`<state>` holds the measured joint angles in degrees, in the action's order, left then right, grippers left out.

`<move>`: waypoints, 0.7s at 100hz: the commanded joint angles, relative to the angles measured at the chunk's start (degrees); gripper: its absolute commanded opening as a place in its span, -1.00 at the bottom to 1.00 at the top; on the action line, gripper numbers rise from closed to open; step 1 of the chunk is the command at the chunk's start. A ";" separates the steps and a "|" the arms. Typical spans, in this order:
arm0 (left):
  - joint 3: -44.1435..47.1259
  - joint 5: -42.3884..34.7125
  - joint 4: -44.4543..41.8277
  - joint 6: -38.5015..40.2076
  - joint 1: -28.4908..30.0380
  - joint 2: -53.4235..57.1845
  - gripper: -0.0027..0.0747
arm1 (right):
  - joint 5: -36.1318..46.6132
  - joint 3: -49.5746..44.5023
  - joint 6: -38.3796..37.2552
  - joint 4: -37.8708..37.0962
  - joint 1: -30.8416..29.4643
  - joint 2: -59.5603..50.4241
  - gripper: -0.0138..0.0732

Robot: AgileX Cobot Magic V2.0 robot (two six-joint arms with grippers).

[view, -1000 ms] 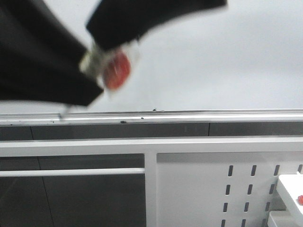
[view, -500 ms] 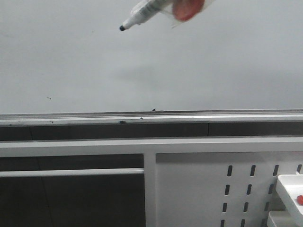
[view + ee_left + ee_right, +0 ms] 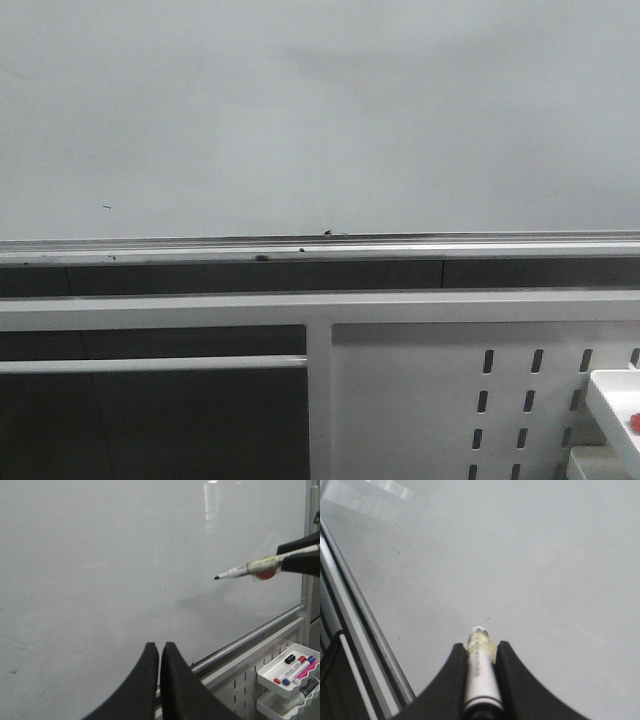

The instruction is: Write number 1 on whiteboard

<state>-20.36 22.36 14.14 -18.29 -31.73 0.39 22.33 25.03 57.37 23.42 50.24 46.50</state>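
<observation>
Now the right fingers (image 3: 480, 652) grip a white marker pen (image 3: 247, 570), its tip close before the blank whiteboard (image 3: 320, 120); the left fingers (image 3: 160, 652) are pressed together, empty.

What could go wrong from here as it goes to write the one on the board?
1. The board shows no stroke yet, and the marker tip hangs clear of it. Too light an approach might leave a broken line; too hard might bend the tip.
2. The right tool pinches only the marker's barrel, so it could slip or twist under writing pressure.
3. The left tool, shut and empty, sits back from the board's rail but could clip it if moved in.
</observation>
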 commanded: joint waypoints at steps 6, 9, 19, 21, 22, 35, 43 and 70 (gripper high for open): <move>-1.37 -2.31 2.16 0.83 1.33 1.14 -0.98 | 6.53 1.47 1.00 0.24 -2.23 2.62 -0.84; -1.37 -2.31 2.40 0.83 1.33 1.14 -0.98 | 7.08 1.47 1.00 0.24 -2.68 3.44 -0.84; -1.37 -2.31 3.61 0.83 1.33 1.14 -0.98 | 9.68 1.47 1.00 0.24 -3.71 6.12 -0.85; -1.37 -2.31 3.98 0.83 1.33 1.14 -0.98 | 10.11 1.47 1.00 0.24 -3.69 6.63 -0.85; -1.37 -2.31 3.99 0.83 1.33 1.14 -0.98 | 10.56 1.47 1.00 0.24 -3.69 6.98 -0.85; -1.37 -2.31 5.85 0.83 1.33 1.14 -0.98 | 14.10 1.57 1.00 0.29 -3.69 9.82 -0.85; -1.37 -2.31 6.05 0.83 1.33 1.14 -0.98 | 15.26 1.92 1.00 2.33 -3.74 11.53 -0.85; -1.37 -2.31 6.05 0.83 1.33 1.14 -0.98 | 20.62 1.92 1.00 5.96 -3.74 15.73 -0.85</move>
<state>-20.29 23.68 19.07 -18.18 -30.51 0.39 36.63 25.13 57.88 29.13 46.84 62.00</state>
